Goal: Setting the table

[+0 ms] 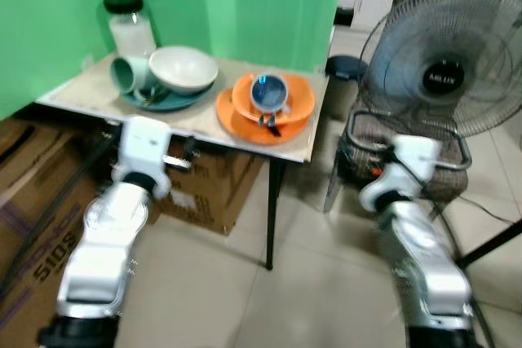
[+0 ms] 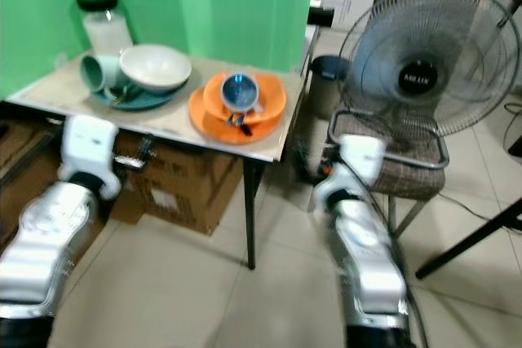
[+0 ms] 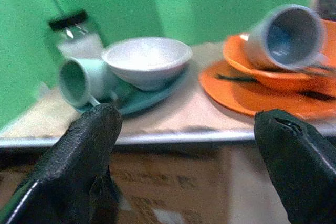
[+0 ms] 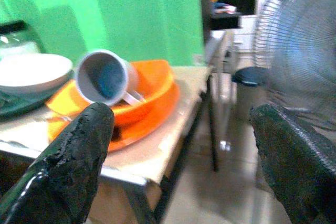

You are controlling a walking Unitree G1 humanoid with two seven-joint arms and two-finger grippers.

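Dishes sit stacked on the counter (image 1: 196, 124): white bowl (image 1: 183, 68) on teal plate (image 1: 167, 102), cup (image 1: 268, 92) on orange plates (image 1: 245, 126). Left gripper (image 3: 186, 145) and right gripper (image 4: 181, 140), fingers spread, hold nothing; setting seems unstarted.

A green wall (image 1: 245, 6) stands behind. A fan (image 1: 444, 63) sits on a chair (image 1: 408, 148) at right. Cardboard boxes (image 1: 204, 185) lie on the tiled floor (image 1: 269, 307), and a dark bin (image 1: 347, 67) stands beyond.
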